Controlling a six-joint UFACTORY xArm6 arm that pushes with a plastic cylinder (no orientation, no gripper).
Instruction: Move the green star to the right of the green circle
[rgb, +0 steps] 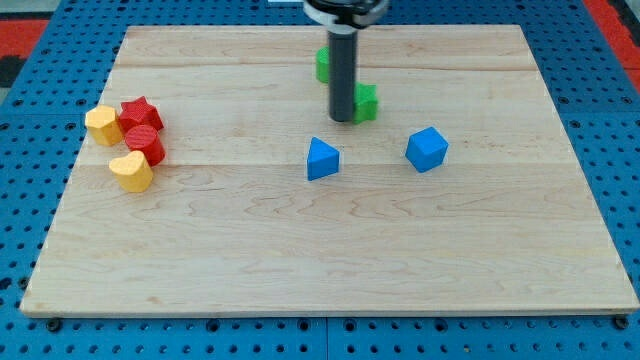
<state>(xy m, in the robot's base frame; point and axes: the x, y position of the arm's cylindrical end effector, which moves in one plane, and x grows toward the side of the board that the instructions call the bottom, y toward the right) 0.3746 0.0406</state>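
Pale wooden planks are making up the board (330, 250) I am working on, lying over a blue pegboard surround. Sitting just above the board's centre, the green star (368, 101) is peeking out from the view's right side of my rod, and my tip (344, 120) is resting against its left edge, or so close I cannot tell them apart. With no jaws to open or close, I am holding nothing, only leaning a bare rod end on the block. Behind the rod, toward the view's top, the green circle (322, 64) is showing as a sliver, mostly hidden, near the star but up and left of it. I am judging the star to be light, rigid and smooth, likely to slide easily on the wood yet apt to spin if I press on a point and not between points. Further out, a blue triangle (321, 159) and a blue cube (427, 149) are sitting below. At the view's far left, two yellow blocks (102, 124) (131, 171), a red star (141, 111) and a red cylinder (146, 143) are clustering, touching.
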